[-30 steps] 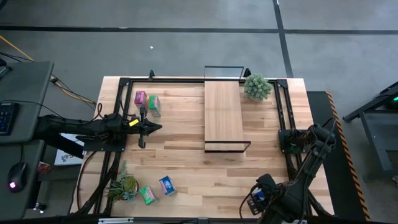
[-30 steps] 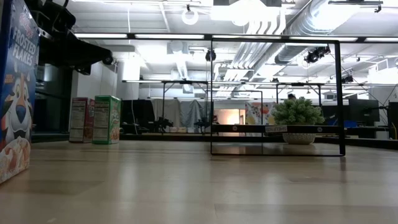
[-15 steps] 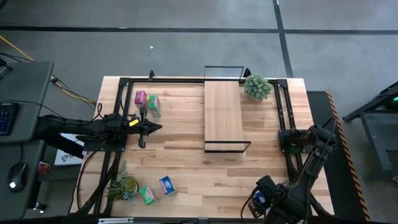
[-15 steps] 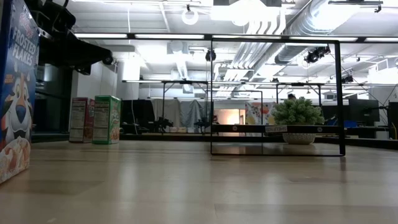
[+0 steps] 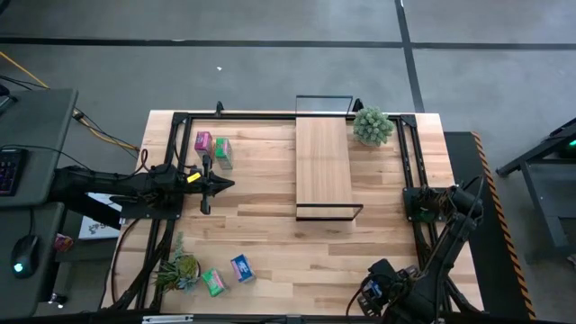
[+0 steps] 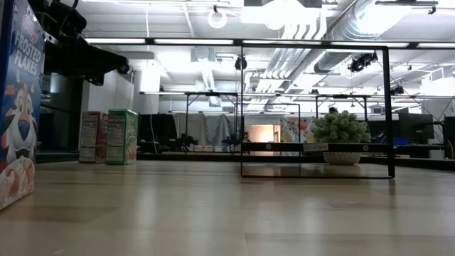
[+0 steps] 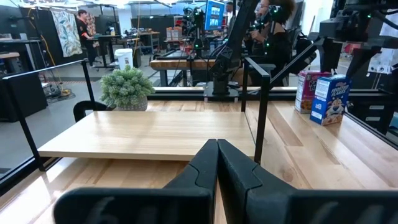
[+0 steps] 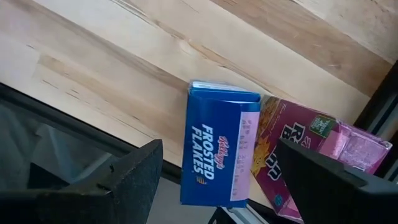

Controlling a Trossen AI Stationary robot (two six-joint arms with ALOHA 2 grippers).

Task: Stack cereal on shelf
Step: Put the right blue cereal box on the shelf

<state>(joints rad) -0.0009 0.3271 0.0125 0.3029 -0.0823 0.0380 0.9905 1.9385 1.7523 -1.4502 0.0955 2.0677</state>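
Two cereal boxes sit right under my right gripper (image 8: 214, 180), whose fingers are spread wide apart with nothing between them: a blue Frosted Flakes box (image 8: 219, 149) and a pink box (image 8: 298, 149) touching its side, both at the near right corner of the table (image 5: 261, 238). At the near left corner a green box (image 5: 213, 282) and a second blue box (image 5: 241, 268) lie side by side, just beside a small potted plant (image 5: 183, 268). My left gripper (image 7: 217, 163) hangs over the left part of the table, its fingers pressed together on nothing and pointing toward the shelf (image 5: 323, 165). The shelf stands in the middle of the far half of the table, its light plank running from near to far with black wire frames at both ends, and no box on it. Beyond my left gripper, near the far left edge, a second pink box (image 5: 203, 141) and a second green box (image 5: 222, 150) stand upright, touching. A bushier potted plant (image 5: 373, 125) sits at the shelf's far right corner
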